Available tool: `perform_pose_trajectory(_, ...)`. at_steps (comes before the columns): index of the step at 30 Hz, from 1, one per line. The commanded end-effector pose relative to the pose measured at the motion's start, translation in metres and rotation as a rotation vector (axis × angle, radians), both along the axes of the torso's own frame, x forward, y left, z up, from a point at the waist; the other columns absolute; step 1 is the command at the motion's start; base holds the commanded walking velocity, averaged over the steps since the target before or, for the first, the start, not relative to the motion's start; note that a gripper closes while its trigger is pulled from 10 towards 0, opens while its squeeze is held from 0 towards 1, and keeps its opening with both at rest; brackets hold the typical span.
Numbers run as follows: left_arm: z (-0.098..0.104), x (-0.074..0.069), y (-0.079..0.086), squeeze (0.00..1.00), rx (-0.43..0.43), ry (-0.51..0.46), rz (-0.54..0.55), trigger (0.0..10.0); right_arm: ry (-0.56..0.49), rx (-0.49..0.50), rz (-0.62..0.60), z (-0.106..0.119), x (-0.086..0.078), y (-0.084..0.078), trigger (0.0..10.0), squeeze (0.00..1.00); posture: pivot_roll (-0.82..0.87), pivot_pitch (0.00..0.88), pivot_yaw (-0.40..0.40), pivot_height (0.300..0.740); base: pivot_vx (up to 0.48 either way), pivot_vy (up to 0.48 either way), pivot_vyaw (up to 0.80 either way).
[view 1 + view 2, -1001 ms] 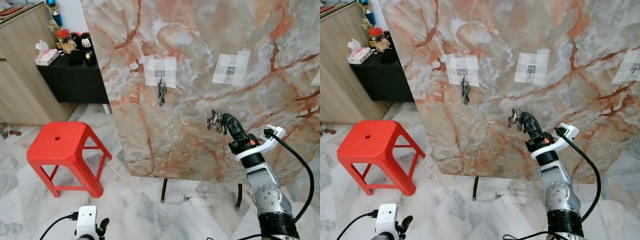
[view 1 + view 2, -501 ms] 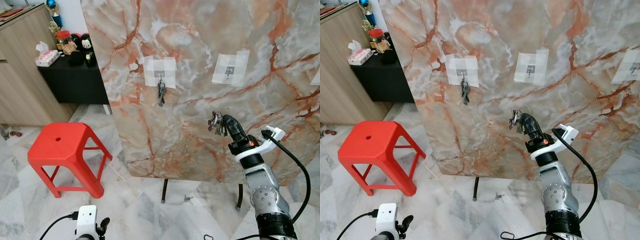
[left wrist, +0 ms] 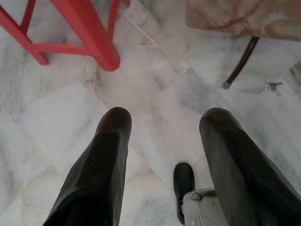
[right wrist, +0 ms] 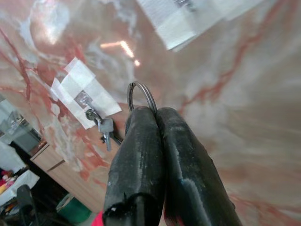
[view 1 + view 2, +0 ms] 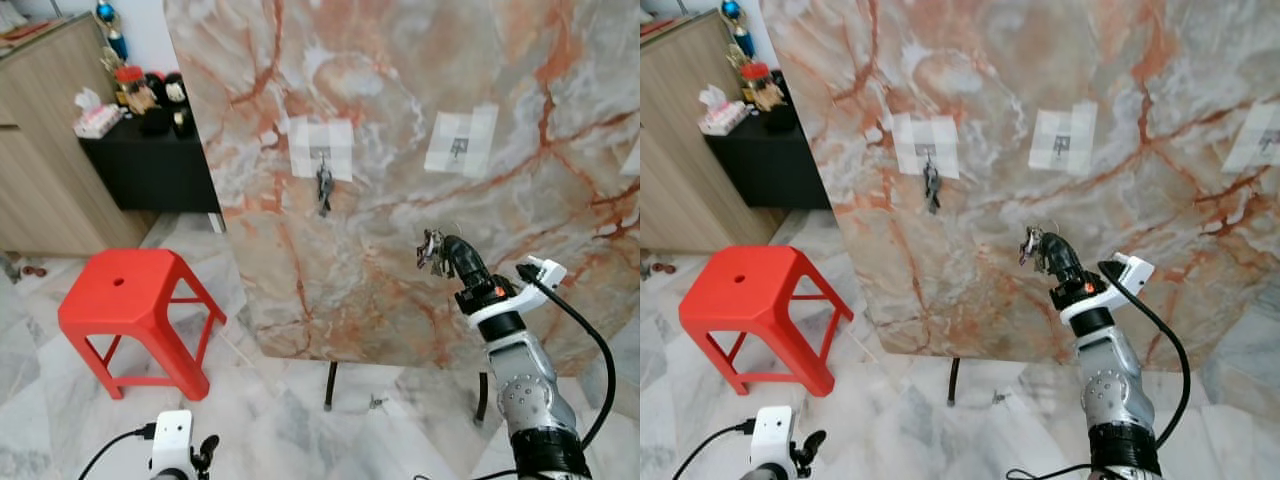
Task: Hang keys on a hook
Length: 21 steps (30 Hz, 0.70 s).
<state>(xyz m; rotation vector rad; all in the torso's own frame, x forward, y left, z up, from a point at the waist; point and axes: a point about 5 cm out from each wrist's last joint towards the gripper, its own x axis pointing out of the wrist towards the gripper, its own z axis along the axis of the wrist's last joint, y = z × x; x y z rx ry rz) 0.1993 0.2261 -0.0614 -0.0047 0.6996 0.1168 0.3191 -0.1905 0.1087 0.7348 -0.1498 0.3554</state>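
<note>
Black fingers of the left gripper [image 3: 162, 136] hang spread apart low over the pale marble floor [image 3: 141, 84], near a leg of the red stool [image 5: 135, 300]. Higher and further out, the right gripper [image 5: 438, 251] is raised in front of the marble panel [image 5: 400, 60], its fingers pressed together on a bunch of keys [image 5: 431, 250], with the key ring [image 4: 141, 96] sticking up past the fingertips. Above it on the panel, a taped hook [image 5: 458, 146] sits bare, well apart from the keys. Another taped hook [image 5: 322, 152] to its left already carries hanging keys [image 5: 323, 188]. Beyond the panel's left edge stands a black side table [image 5: 150, 150] against a wooden cabinet [image 5: 40, 120].
</note>
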Motion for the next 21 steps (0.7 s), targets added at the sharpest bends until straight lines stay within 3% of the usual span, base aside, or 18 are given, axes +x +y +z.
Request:
perform_pose_trajectory(1, -0.0015, -0.0031, 0.0022, 0.00, -0.004, 0.012, 0.017, 10.0, -0.007, -0.014, 0.009, 0.0017, 0.0017, 0.0033, 10.0, 0.00, 0.06, 0.024, 0.046, 0.740, 0.300, 0.000, 0.00)
perform_pose_trajectory(12, -0.0016, -0.0044, 0.0055, 0.00, -0.003, 0.017, 0.024, 10.0, -0.014, -0.018, 0.013, 0.0030, 0.0032, 0.0044, 10.0, 0.00, 0.06, 0.028, 0.046, 0.740, 0.299, 0.000, 0.00)
perform_pose_trajectory(21, -0.0010, -0.0041, 0.0053, 0.00, -0.007, 0.005, 0.025, 10.0, -0.026, -0.015, 0.033, 0.0005, -0.0012, 0.0103, 10.0, 0.00, 0.06, 0.034, 0.051, 0.740, 0.000, 0.000, 0.00)
